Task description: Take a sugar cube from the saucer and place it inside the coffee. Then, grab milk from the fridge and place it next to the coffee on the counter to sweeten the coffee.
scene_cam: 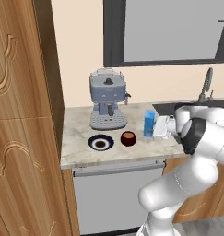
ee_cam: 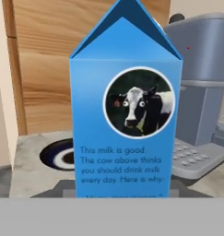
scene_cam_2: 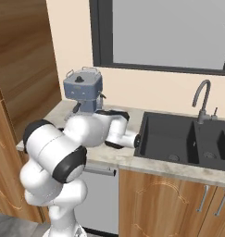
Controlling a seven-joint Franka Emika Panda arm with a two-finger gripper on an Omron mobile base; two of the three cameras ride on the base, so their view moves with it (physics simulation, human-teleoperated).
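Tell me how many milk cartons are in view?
1. The milk carton stands upright on the counter, to the right of the cup, close in front of the tool. More may be hidden behind the arm.

The counter is a beige marbled slab between a wooden cabinet and a black sink; on it stand a grey-blue espresso machine at the back, the saucer in front of it, the coffee just beside the saucer, and the milk upright near the coffee.
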